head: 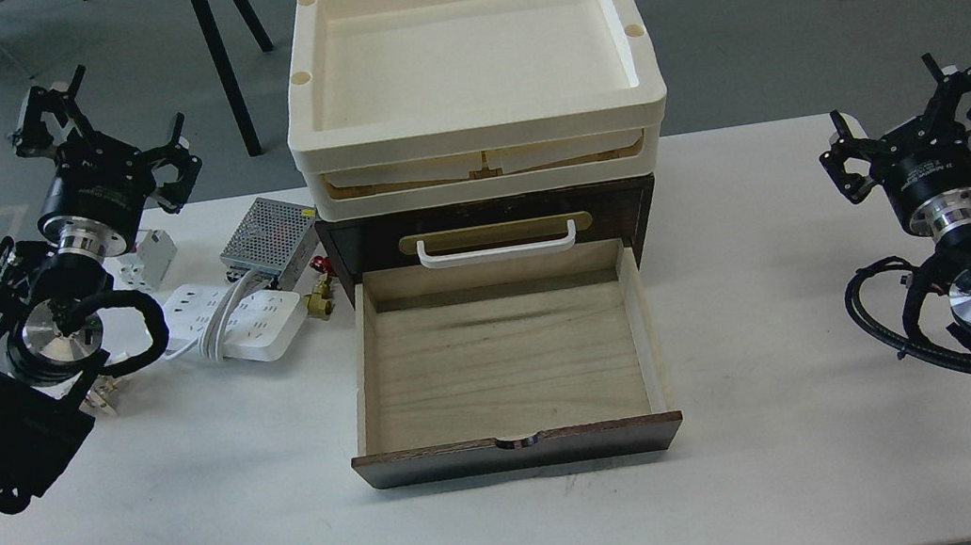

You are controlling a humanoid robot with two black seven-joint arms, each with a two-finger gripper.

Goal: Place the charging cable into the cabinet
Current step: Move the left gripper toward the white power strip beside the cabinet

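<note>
The charging cable (250, 320), a white power strip with a thick white cord looped round its middle, lies on the white table left of the cabinet. The dark brown cabinet (488, 220) stands at the table's centre with its lower light-wood drawer (506, 365) pulled out and nothing inside it. A white handle (496, 245) sits on the shut upper drawer. My left gripper (107, 135) hovers open at the table's far left corner, up and left of the power strip, holding nothing. Near the right edge my right gripper (909, 108) is open, also with nothing between its fingers.
Cream plastic trays (481, 135) are stacked on top of the cabinet. A silver perforated metal box (267, 237) lies behind the power strip, with small brass and red fittings (319, 286) beside the cabinet's left side. A small white part (147, 263) sits under my left wrist.
</note>
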